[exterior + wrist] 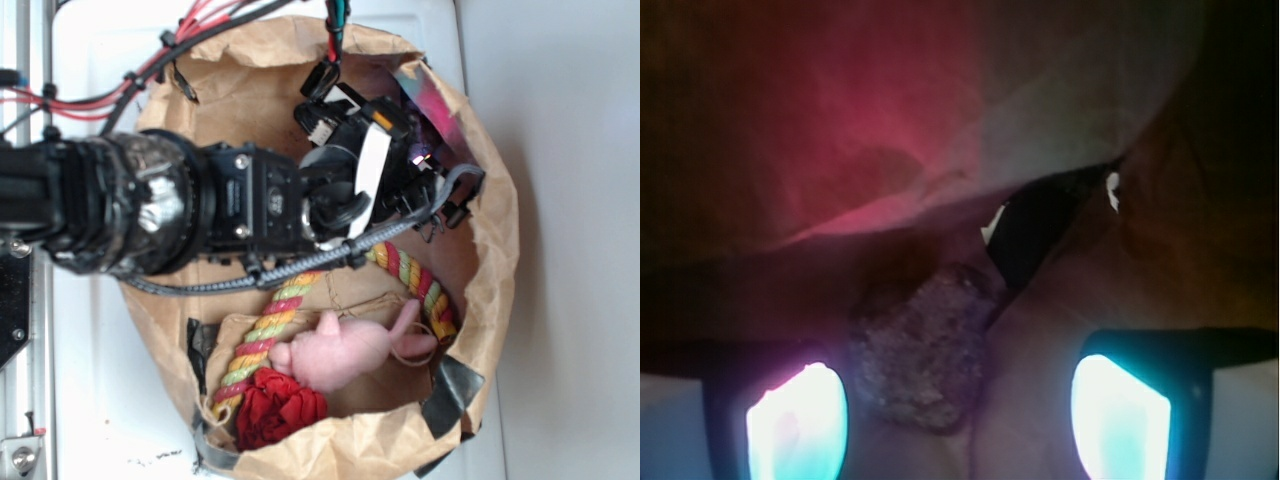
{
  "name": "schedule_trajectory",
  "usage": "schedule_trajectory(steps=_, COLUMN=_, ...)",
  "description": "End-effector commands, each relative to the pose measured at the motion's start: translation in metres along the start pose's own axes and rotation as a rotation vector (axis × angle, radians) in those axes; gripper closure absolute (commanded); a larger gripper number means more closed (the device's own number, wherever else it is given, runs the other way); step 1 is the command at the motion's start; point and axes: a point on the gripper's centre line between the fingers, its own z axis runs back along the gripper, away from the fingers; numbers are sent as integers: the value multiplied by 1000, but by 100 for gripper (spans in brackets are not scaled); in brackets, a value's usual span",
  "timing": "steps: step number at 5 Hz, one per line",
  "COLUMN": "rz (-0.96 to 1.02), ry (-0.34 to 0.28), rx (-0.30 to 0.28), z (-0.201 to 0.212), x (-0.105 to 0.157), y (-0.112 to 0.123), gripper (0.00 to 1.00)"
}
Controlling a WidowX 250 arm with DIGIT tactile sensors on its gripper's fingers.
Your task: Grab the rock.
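Reaching deep into the paper bag (500,250), the gripper (960,405) has its fingers (797,420) wide open w/ nothing held. The rock (925,350) lies between them on the bag floor, closer to the left finger in the wrist view, near a dark gap in the paper. Exterior view: rock is hidden under the arm; pink plush (345,350) and red fabric ball (280,405) lie well apart from the gripper, rope runs close beside it.

rock (925,360): rough, grainy | bag (500,230): creased matt paper | plush (345,350): fuzzy cloth
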Motion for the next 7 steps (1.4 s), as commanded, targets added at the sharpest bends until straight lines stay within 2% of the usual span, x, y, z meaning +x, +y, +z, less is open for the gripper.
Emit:
schedule_trajectory(steps=1, rz=45, ry=-38, rx=-90, z=10, x=32, y=-7, gripper=0)
schedule_trajectory(steps=3, rz=54, ry=-55, rx=-103, z=8, x=33, y=-9, gripper=0)
schedule_trajectory(steps=6, rz=30, ry=-96, rx=-57, z=-8, x=33, y=-15, gripper=0)
schedule_trajectory(steps=7, rz=14, ry=-103, rx=-32, z=-15, x=32, y=-15, gripper=4)
